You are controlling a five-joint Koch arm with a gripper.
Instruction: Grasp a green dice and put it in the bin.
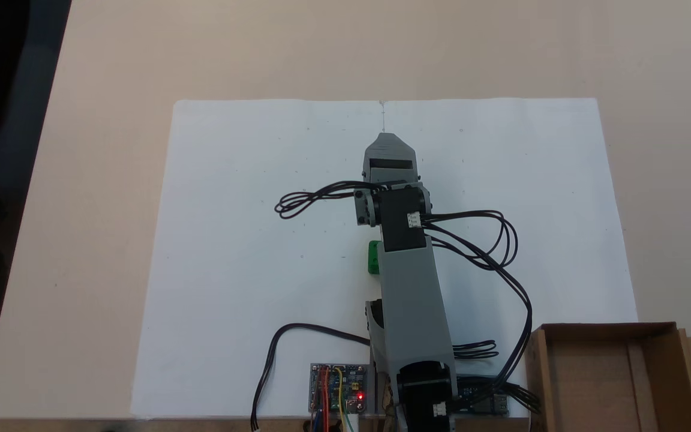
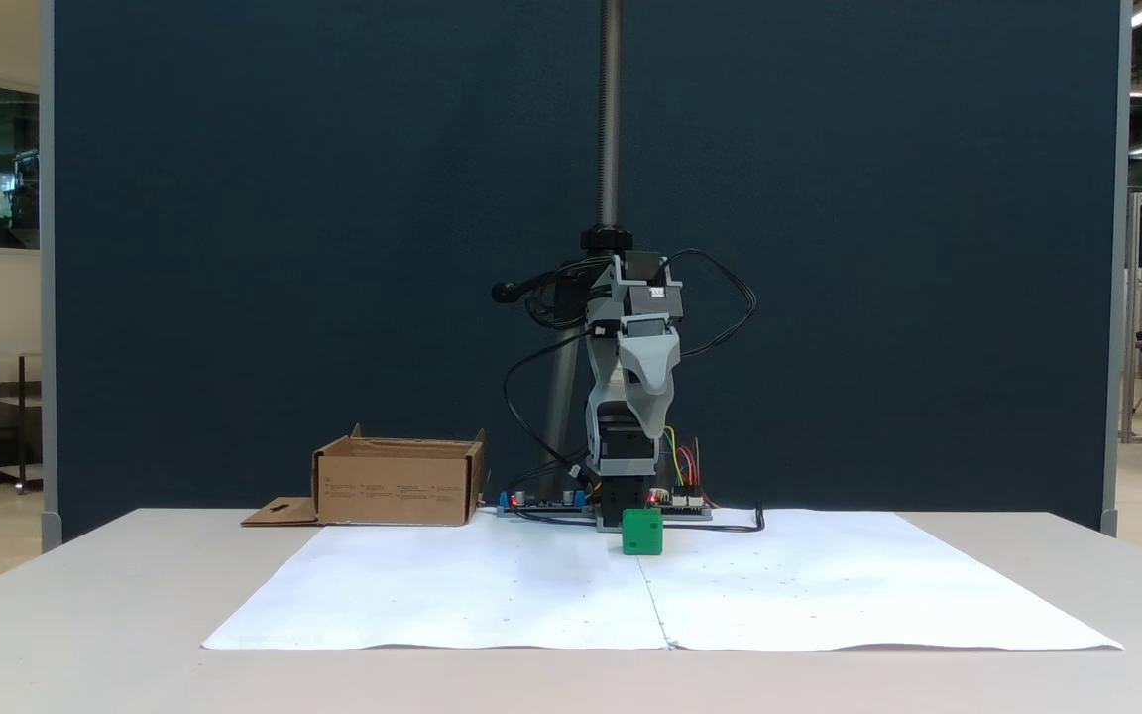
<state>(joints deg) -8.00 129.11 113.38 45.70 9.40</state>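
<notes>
White paper [image 2: 492,595] lies nearest us, over a beige table [image 2: 85,595]. We see the gripper [image 2: 652,421] raised, tip down, its jaws partly spread. On the paper, just beside the arm, sits the dice [image 2: 641,532]. Well apart stands the bin [image 1: 606,378], before a dark blue partition [image 2: 284,248].

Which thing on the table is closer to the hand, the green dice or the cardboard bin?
The green dice, on the white paper below the raised hand; the bin sits off the paper's corner.
</notes>
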